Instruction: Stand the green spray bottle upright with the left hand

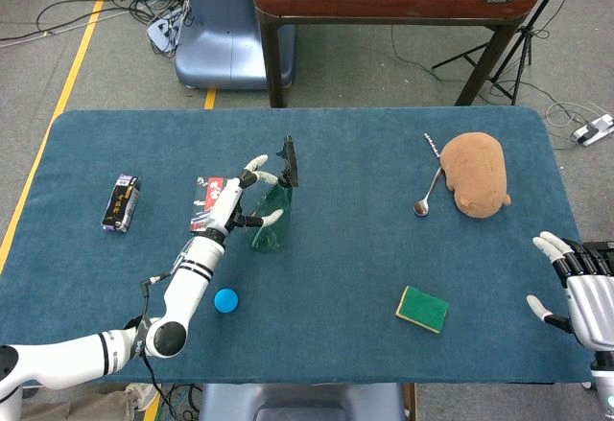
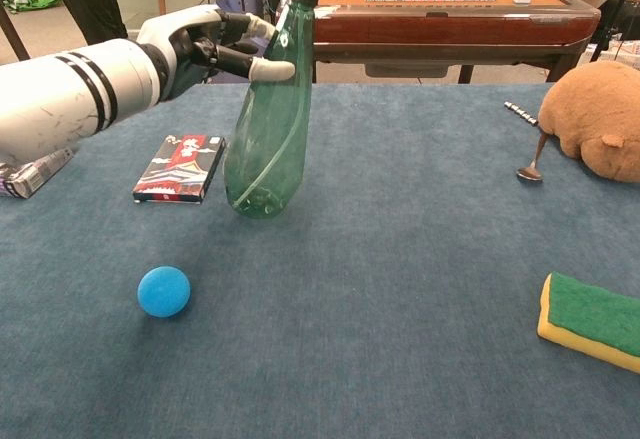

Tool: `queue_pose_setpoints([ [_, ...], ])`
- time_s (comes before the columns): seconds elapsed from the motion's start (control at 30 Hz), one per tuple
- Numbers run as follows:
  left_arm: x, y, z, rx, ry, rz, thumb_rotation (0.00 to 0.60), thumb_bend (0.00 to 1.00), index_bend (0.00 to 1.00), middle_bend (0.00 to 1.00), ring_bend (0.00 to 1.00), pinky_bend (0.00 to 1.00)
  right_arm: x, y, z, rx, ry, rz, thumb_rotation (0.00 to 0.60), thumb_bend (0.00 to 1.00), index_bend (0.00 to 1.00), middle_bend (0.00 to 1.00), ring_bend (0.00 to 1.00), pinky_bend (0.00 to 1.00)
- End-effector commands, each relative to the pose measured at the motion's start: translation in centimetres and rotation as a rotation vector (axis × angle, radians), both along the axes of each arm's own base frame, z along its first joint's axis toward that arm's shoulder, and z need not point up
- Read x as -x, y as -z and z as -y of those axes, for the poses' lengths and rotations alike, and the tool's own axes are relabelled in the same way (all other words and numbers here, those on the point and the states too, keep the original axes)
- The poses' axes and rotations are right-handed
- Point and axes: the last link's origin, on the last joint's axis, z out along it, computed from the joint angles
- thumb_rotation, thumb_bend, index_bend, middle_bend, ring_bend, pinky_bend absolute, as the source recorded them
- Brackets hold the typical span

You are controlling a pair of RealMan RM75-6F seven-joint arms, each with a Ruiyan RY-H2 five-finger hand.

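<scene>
The left hand holds the spray bottle (image 2: 268,129) tilted at centre left of the frame, the card box (image 2: 181,168) just left of it, the ball (image 2: 164,291) below; sponge (image 2: 592,320) lower right, plush toy (image 2: 600,119) and spoon (image 2: 532,162) upper right.

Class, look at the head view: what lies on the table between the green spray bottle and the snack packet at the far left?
Between the green spray bottle and the snack packet lies a small red card box, with the left hand holding the bottle above it.

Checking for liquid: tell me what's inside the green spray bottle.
Through the green spray bottle, only a thin dip tube shows; no liquid is visible. The left hand covers part of its neck.
</scene>
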Motion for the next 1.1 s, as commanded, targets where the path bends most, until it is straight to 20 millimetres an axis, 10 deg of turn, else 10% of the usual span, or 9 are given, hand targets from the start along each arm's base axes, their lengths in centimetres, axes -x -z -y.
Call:
queue_pose_setpoints([
  [0.03,0.9,0.1,0.1,-0.005,-0.012,0.001,0.6,0.3,0.42,0.06,0.0,0.0,0.0,0.0,0.0,0.0,-0.002,0.002,0.6,0.19,0.19,0.18,0.12,0.18],
  [0.47,3.4,0.0,0.7,-0.002,-0.032,-0.016,0.6,0.3,0.41,0.06,0.0,0.0,-0.1,0.1,0.0,-0.002,-0.007,0.004,0.6,0.2,0.19,0.18,0.12,0.18],
  [1.1,4.1,-0.8,2.2,-0.016,0.023,-0.081,0.516,0.3,0.11,0.05,0.0,0.0,-0.1,0.3,0.2,-0.015,-0.008,0.002,0.6,0.19,0.19,0.18,0.12,0.18],
])
